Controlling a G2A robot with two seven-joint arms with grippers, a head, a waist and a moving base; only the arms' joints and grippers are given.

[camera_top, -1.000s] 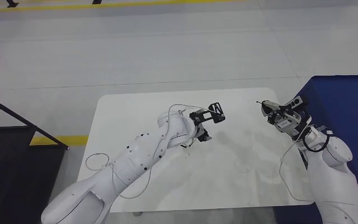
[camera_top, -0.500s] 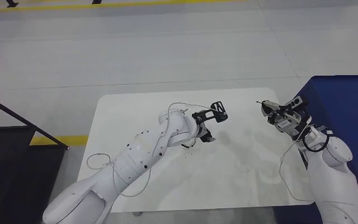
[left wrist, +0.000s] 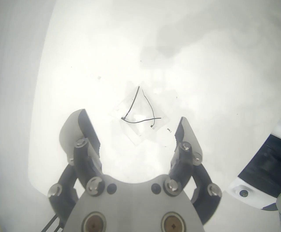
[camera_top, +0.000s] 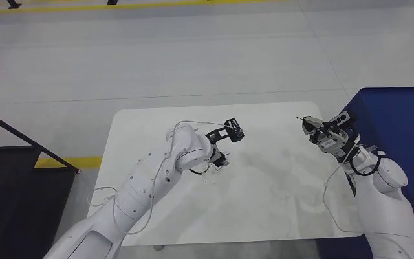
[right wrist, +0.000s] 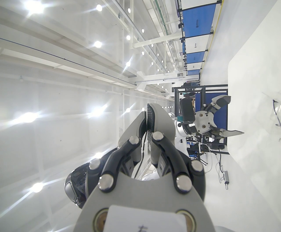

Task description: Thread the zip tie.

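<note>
Zip ties [left wrist: 132,102] on clear plastic sheet [left wrist: 140,134]

Large industrial hall, high ceiling [right wrist: 54,72] with rows of lights [right wrist: 97,44], blue partition panels [right wrist: 195,20], yellow floor line [camera_top: 81,160]

Smooth matt table [camera_top: 272,194], thin plastic zip tie [left wrist: 132,101]

Left gripper [camera_top: 236,129] hangs over the white worktop [camera_top: 278,194]; right gripper [camera_top: 305,122], near its far right corner, pinches a thin zip tie [camera_top: 299,119].
</note>
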